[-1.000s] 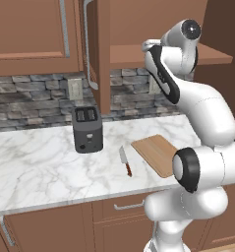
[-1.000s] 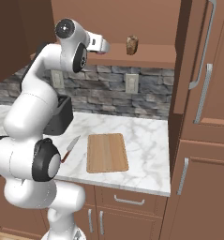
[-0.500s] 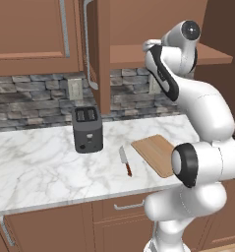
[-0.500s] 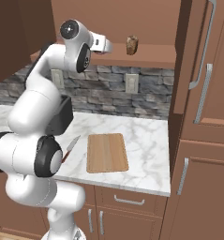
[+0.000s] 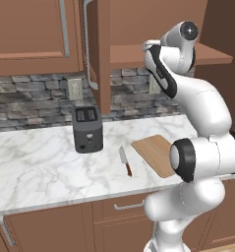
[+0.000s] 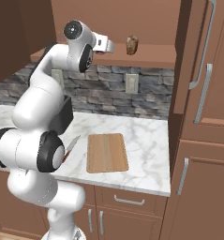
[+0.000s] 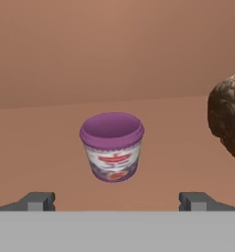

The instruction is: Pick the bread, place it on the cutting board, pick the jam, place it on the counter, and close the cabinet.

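Wide-open and holding nothing, the gripper (image 7: 117, 202) faces into the cabinet (image 6: 197, 70), its fingertips (image 7: 39, 201) short of the jam (image 7: 112, 146). That jar stands upright on the shelf with the bread (image 7: 229, 116) near it to the side. By my reckoning no step is finished: the bread (image 6: 131, 45) sits on the shelf, the cutting board (image 6: 107, 152) lies bare on the counter (image 6: 146, 140), and the cabinet door (image 5: 98, 49) stands open.

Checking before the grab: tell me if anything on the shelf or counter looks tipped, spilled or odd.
Nothing stands out. The jam stands upright on the shelf, with the bread apart beside it. The open hand faces the jam. On the counter, the cutting board lies flat and bare.
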